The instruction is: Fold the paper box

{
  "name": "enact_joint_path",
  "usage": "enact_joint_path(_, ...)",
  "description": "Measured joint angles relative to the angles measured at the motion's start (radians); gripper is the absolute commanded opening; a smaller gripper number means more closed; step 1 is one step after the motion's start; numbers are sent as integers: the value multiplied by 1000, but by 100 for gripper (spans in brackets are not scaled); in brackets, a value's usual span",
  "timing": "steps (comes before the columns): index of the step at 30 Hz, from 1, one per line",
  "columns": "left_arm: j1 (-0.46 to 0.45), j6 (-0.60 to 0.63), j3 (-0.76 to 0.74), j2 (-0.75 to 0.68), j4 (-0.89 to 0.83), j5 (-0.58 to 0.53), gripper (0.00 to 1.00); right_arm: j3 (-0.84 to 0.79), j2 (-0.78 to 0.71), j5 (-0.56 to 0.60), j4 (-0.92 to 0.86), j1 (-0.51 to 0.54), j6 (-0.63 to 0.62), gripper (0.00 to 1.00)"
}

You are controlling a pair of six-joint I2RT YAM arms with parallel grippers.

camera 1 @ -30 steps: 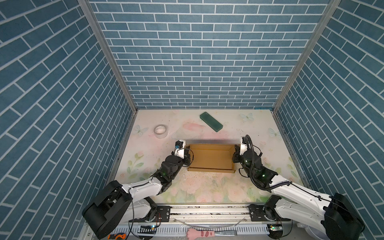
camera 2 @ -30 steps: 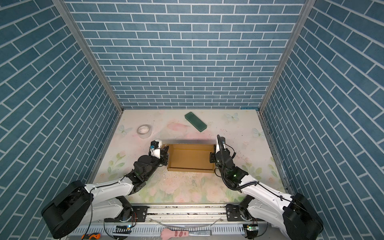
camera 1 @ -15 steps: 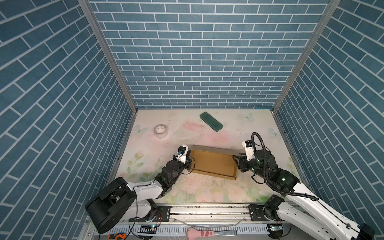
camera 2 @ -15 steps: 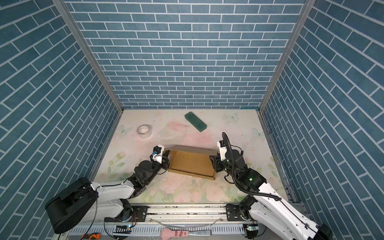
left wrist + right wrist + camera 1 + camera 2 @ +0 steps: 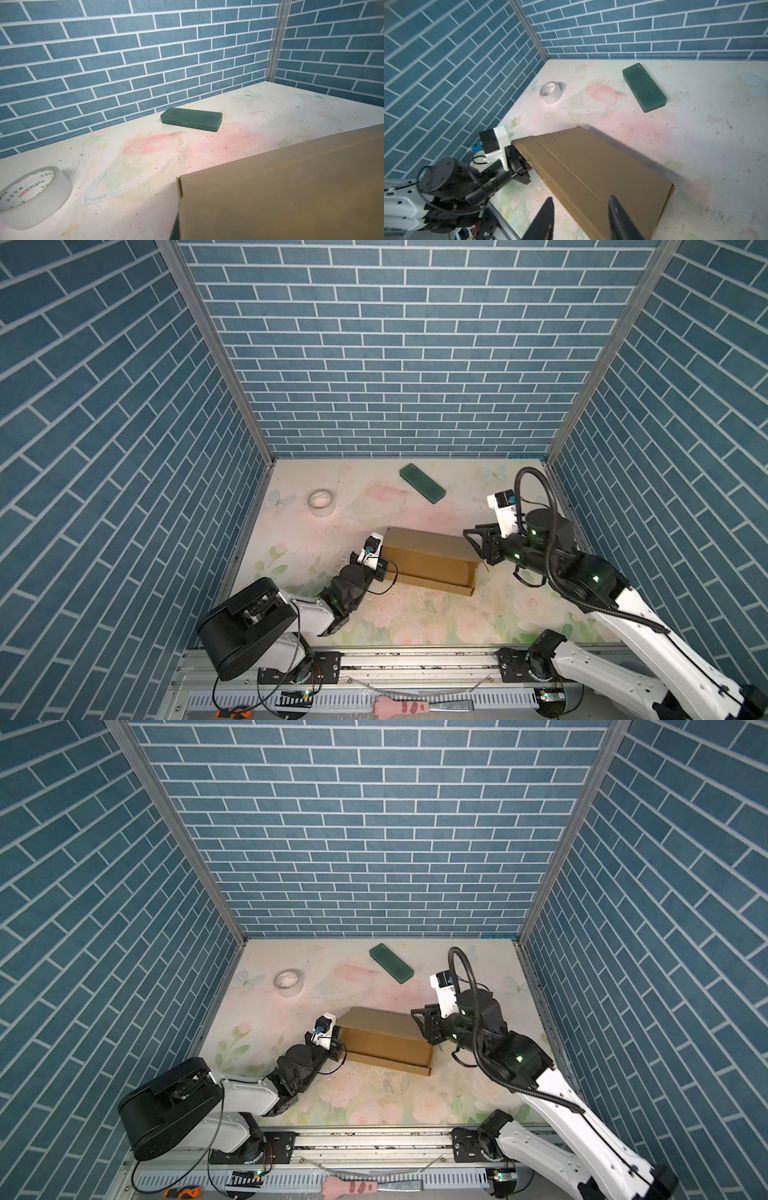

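Black left jaws: the left gripper (image 5: 381, 568) is closed tight at the left end of the paper box (image 5: 428, 560), apparently pinching its end wall.
Right jaws: the right gripper (image 5: 580, 198) is parted, above the box's right end, not touching it.
Box: on the table (image 5: 415, 622), near its middle, folded shallow, top panel sloping.
Handling: likely light, stiff across panels, bending readily at creases; smooth faces may slip.
Hold: judged best at end walls or flap edges, not mid-panel.
Nearby: green case (image 5: 422, 488) and tape roll (image 5: 321, 502), well apart.
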Motion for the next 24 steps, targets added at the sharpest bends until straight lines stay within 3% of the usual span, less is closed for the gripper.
enact_joint_path(6, -10, 7, -19, 16, 42, -12, 9, -82, 155, -29, 83, 18, 72, 28)
enact_joint_path(13, -35, 18, -63, -54, -73, -21, 29, -205, 246, -40, 191, 47, 133, 26)
enact_joint_path(19, -64, 0, -89, -342, -309, -57, 42, -317, 336, -46, 333, 46, 172, 24)
enact_joint_path(24, -72, -68, -84, -683, -652, -112, 43, -336, 402, -35, 405, 43, 174, 24)
